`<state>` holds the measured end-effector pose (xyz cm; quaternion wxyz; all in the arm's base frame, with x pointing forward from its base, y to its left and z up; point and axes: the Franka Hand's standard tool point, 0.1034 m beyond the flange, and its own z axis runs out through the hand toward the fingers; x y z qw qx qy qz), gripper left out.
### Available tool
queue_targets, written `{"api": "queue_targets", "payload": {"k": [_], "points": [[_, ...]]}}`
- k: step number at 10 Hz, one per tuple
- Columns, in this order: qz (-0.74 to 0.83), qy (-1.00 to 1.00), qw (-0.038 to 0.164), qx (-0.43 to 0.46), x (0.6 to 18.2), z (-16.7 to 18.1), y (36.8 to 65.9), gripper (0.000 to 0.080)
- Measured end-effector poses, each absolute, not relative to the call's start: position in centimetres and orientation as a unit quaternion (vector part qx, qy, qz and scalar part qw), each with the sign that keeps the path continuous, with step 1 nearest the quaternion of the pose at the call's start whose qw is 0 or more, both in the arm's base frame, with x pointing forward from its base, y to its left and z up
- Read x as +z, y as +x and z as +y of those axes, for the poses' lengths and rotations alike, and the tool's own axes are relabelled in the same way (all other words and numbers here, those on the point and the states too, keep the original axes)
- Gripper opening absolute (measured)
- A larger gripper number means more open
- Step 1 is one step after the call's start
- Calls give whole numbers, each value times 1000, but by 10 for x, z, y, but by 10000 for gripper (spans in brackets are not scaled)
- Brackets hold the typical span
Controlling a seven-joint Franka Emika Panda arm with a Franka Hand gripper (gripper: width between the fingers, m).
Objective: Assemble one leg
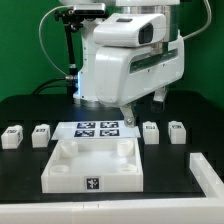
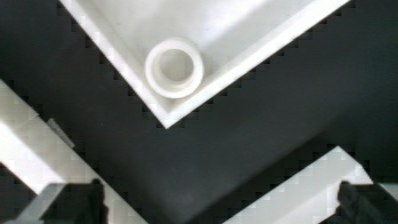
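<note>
Four small white legs with marker tags stand on the black table in the exterior view. Two are at its left (image 1: 12, 136) (image 1: 41, 134) and two at its right (image 1: 151, 132) (image 1: 177, 131). The large white square panel (image 1: 60, 172) lies in front of them. My gripper (image 1: 130, 118) hangs above the table behind the panel, apart from every leg. In the wrist view my gripper (image 2: 217, 205) is open and empty, with its dark fingertips (image 2: 71, 203) wide apart. A panel corner with a round socket (image 2: 175, 65) lies beyond them. No leg shows in the wrist view.
The marker board (image 1: 98, 128) lies flat between the two pairs of legs. A white bar (image 1: 207, 172) lies at the exterior view's right front. White edges (image 2: 22, 140) (image 2: 306, 185) cross the wrist view near the fingers; I cannot tell what they belong to.
</note>
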<state>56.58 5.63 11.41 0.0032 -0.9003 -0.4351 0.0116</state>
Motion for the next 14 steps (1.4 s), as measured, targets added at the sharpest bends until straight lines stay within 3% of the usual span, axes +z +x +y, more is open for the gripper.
{"api": "queue_targets", "payload": {"k": [8, 11, 14], "points": [[-453, -891, 4, 12, 113, 56, 565, 650], [-636, -771, 5, 9, 88, 25, 492, 650], [-735, -678, 14, 3, 45, -7, 444, 650]]}}
